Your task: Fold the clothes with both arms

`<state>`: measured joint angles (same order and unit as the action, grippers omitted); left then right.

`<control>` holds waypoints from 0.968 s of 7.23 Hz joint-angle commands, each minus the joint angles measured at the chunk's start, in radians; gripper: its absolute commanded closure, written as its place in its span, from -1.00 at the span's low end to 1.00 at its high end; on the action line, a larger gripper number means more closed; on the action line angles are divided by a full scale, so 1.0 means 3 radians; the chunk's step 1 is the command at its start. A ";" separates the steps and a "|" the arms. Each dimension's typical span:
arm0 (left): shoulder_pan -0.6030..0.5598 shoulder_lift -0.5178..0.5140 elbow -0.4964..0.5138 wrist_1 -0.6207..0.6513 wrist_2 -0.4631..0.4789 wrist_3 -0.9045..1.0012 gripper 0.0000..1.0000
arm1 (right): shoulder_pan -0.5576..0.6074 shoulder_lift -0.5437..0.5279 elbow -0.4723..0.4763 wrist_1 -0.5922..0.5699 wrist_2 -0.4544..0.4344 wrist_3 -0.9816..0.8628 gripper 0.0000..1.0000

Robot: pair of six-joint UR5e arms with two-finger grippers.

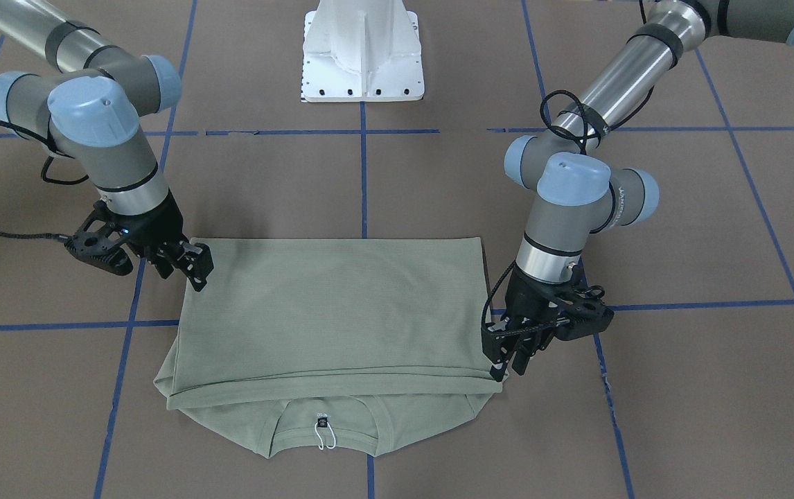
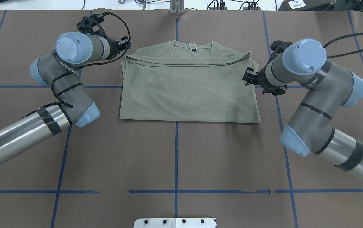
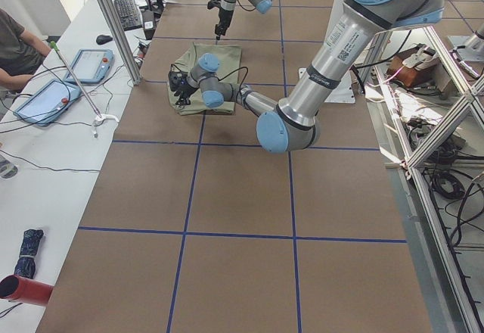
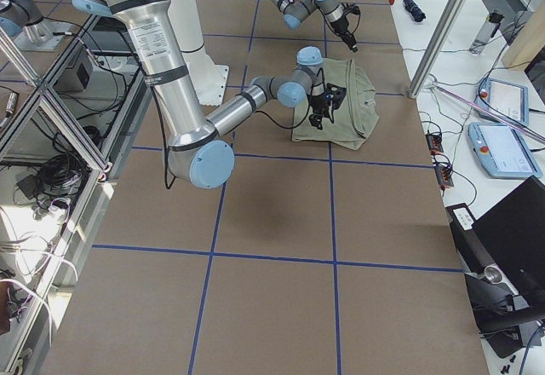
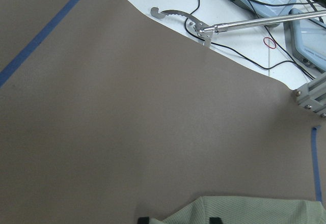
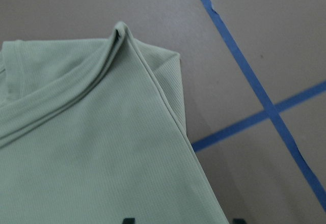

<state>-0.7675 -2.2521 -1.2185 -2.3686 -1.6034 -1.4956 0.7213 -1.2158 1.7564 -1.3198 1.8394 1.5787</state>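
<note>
The shirt (image 2: 187,91) lies flat on the table (image 2: 175,158), straight out from the white pedestal (image 2: 175,222) and centred on the blue tape line (image 2: 176,152) that runs away from it. It is folded to a wide rectangle, long axis crosswise to the pedestal.

- Nearest the pedestal: the fold edge, lying straight.
- Next out, pedestal's right: the right gripper (image 1: 189,272) sits over the short side edge, jaws apart and empty, with cloth below them in its wrist view.
- Farther out, pedestal's left: the left gripper (image 1: 508,371) is low at the top layer's outer corner. Its jaws are parted astride the corner, not pinching.
- Farthest: collar (image 1: 355,438) and tag (image 1: 325,435) show beyond the top layer.

My read: you have one gripper at each short end. The right is nearer a grasp. The right looks to need moving away from the pedestal to reach its matching corner.
</note>
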 commanded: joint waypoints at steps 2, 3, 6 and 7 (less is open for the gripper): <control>-0.0003 0.0006 -0.0019 -0.0005 -0.0024 0.0005 0.01 | -0.0297 -0.0161 -0.0024 -0.0003 -0.0067 0.0622 -0.52; 0.0002 0.0001 -0.0019 0.0000 -0.0019 0.0000 0.01 | -0.0323 -0.0145 -0.0091 -0.0003 -0.0072 0.0628 -0.52; 0.0002 0.0001 -0.0019 0.0001 -0.0019 0.0000 0.01 | -0.0349 -0.0171 -0.0097 -0.0003 -0.0072 0.0669 0.32; 0.0002 0.0006 -0.0019 0.0001 -0.0019 0.0005 0.01 | -0.0349 -0.0181 -0.0097 -0.0003 -0.0067 0.0674 0.99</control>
<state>-0.7670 -2.2516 -1.2241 -2.3685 -1.6097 -1.4953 0.6176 -1.2676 1.7280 -1.3208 1.8181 1.7756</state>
